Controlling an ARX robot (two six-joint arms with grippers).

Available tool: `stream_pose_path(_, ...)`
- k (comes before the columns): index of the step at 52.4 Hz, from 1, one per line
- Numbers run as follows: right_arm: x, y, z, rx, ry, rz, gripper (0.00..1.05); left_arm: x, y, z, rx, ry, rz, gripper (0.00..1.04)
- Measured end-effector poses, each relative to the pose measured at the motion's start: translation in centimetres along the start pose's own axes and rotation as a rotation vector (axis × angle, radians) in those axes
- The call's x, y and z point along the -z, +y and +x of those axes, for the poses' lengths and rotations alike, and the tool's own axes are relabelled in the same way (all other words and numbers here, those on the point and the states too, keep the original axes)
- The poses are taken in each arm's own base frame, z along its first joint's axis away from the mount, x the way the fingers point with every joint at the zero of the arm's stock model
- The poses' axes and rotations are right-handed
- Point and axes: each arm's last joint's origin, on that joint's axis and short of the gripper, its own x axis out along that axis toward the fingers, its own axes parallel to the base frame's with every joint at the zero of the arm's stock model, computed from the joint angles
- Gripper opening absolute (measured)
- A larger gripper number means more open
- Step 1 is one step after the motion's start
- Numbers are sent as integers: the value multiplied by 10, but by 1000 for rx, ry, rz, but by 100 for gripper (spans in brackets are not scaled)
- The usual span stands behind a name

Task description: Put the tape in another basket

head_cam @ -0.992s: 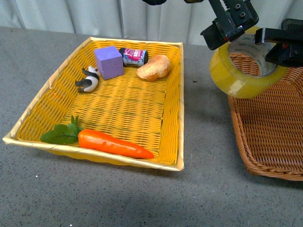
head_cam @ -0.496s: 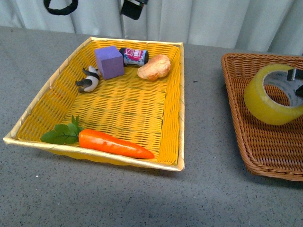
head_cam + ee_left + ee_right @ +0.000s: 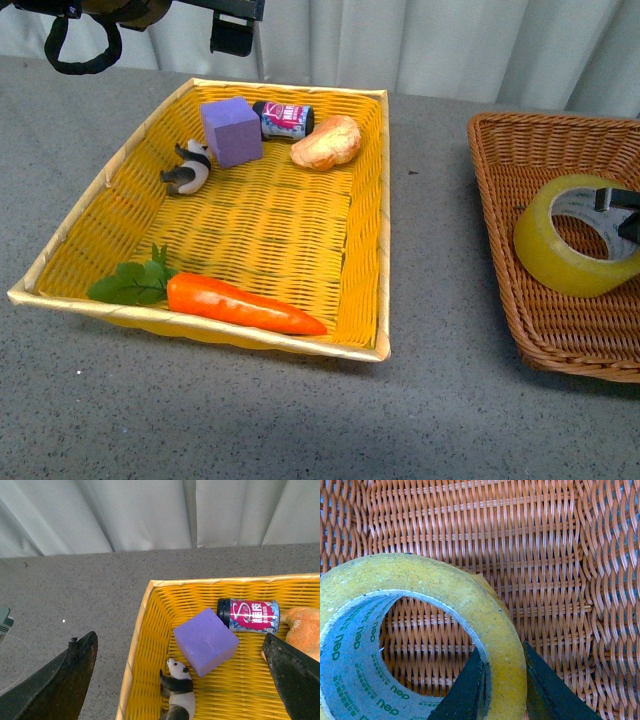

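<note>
The tape (image 3: 568, 248), a wide yellow roll with a whitish printed core, sits tilted inside the dark brown wicker basket (image 3: 492, 215) at the right. My right gripper (image 3: 624, 214) shows only at the picture's edge there. In the right wrist view my right gripper (image 3: 502, 677) is shut on the tape (image 3: 420, 575), one finger inside the core and one outside the wall, with the basket's weave (image 3: 545, 555) right beneath. My left gripper (image 3: 179, 641) hangs open high over the yellow basket's far left corner, holding nothing.
The yellow woven basket (image 3: 384, 210) holds a purple cube (image 3: 230, 130), a panda figure (image 3: 187, 167), a small can (image 3: 285, 118), a bread roll (image 3: 325, 142) and a carrot (image 3: 240, 303). Grey tabletop lies between the two baskets. A curtain hangs behind.
The tape has travelled right from above the brown basket's far left corner and sunk down into it, still gripped. The left arm has moved further left at the top.
</note>
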Motion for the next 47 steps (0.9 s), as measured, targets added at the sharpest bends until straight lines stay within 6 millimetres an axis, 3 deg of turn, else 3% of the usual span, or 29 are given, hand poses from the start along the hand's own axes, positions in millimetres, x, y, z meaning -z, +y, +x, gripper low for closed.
stream_pose_path(16,2,-1,1,23,23,0,16,1,-1,-1,2,-8,-16,98)
stream_pose_path(21,2,-2,1,25,22,1,36,0,0,-2,-4,-13,-25,98)
stream_pose_path(29,-3,-3,-3,12,-14,8,57,-8,3,-9,-31,-51,-56,98)
stream_pose_path(41,-28,-2,-38,29,-219,11,94,-16,12,-30,-143,-119,-135,98)
stream_pose_path(47,-31,-2,-52,57,-274,-1,95,-12,14,-40,-210,-125,-179,98)
